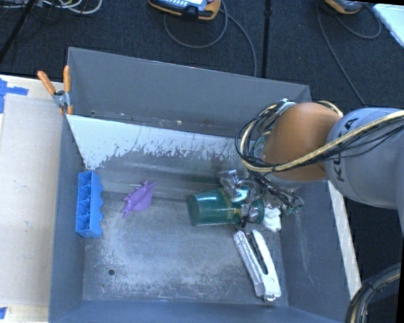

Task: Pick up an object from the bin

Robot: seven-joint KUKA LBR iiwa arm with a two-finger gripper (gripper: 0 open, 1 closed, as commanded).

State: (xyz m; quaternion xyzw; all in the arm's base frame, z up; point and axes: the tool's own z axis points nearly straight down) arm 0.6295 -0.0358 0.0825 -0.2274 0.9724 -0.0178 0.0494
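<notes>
The arm (374, 157), its wrist under an orange cover (301, 140) looped with cables, reaches in from the right and sets the gripper (244, 201) low in the right half of the bin (186, 105). The gripper is at the right end of a dark green cup (210, 210) that lies on its side near the middle of the floor. The two appear to touch, but the wrist's metalwork and wires crowd that spot. Whether the gripper is wide, narrow or closed on the cup cannot be told. A small white scrap (273, 219) lies just right of the gripper. A long white tool (257, 263) lies on the floor just in front of it, angled toward the near right corner. A purple toy (138, 198) sits left of the cup, apart from it. A blue rack (88, 203) rests along the left wall.
</notes>
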